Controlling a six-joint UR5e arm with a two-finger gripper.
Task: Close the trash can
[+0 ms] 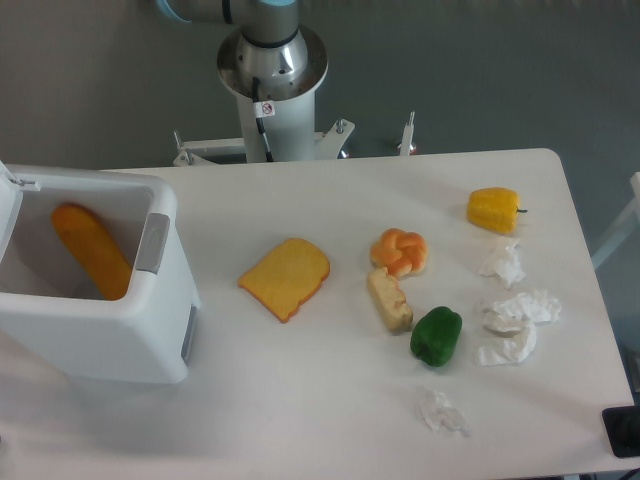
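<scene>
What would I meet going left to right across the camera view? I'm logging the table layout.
Trash can → toast slice → braided bun → green pepper → yellow pepper.
</scene>
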